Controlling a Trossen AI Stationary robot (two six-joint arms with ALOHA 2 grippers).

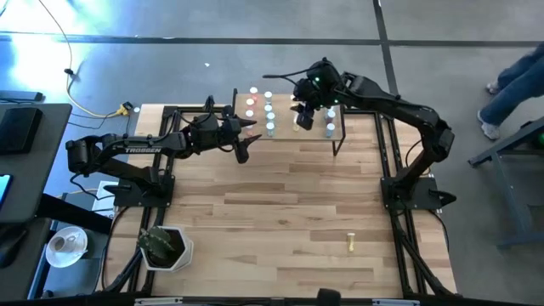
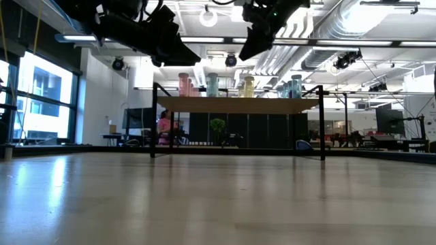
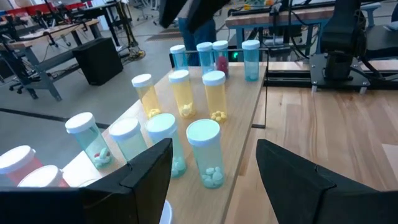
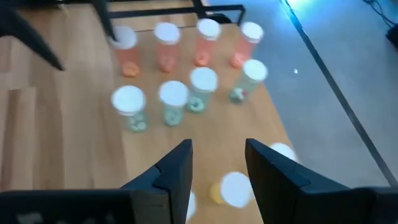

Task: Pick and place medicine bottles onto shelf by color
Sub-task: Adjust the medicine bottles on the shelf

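The shelf [image 1: 287, 129] stands at the table's far edge, with several white-capped medicine bottles [image 1: 269, 109] upright on it, grouped in pink, green, yellow and blue-grey. My left gripper [image 1: 248, 144] hovers open just off the shelf's left end, level with the bottles; its wrist view looks across blue-grey [image 3: 205, 152] and yellow bottles [image 3: 214, 93]. My right gripper [image 1: 304, 119] hangs open above the shelf, slanting down, with nothing between its fingers [image 4: 217, 168]. Below it are pink [image 4: 166, 43] and green bottles [image 4: 174, 99] and three yellow bottles [image 4: 233, 190]. Another yellowish bottle [image 1: 349, 244] lies on its side on the tabletop near the front right.
A white pot with a green plant [image 1: 166, 246] stands at the table's front left corner. A cup on a saucer [image 1: 66, 245] sits beyond the left edge. A person's legs [image 1: 510, 85] show at the far right. Bare planks lie between the shelf and the near edge.
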